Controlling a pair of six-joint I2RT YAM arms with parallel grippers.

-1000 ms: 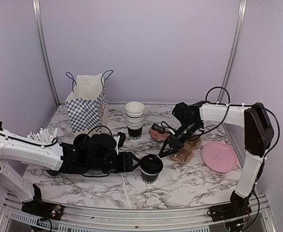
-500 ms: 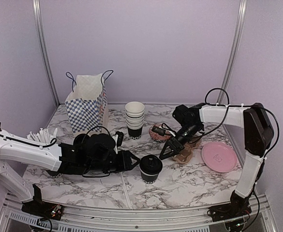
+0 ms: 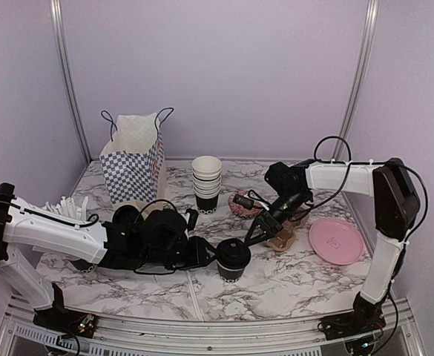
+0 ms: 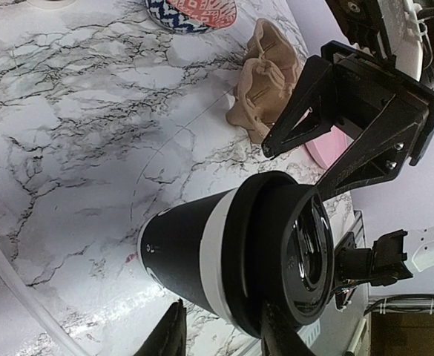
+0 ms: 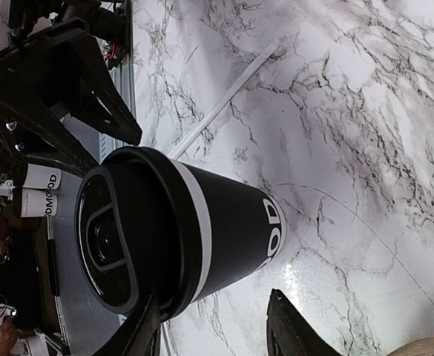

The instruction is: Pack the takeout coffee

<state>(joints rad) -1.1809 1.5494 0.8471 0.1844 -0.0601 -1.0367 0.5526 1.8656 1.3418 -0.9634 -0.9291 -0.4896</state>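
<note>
The takeout coffee [image 3: 232, 258] stands upright with its lid on, on the marble bench [image 3: 298, 278], in front of the stack of white-rimmed cups [image 3: 206, 184] and a touch to its right. The left end effector [image 3: 208, 253] sits low, also in front of that stack, part-open with both fingertips at the cup's left side. Touching or just close? Can't tell. The right end effector [image 3: 252, 236], right of the stack, hangs by the lid's edge, jaws apart, holding nothing.

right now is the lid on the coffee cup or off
On. The black lid sits atop the upright coffee cup, hiding its mouth in every view.
</note>
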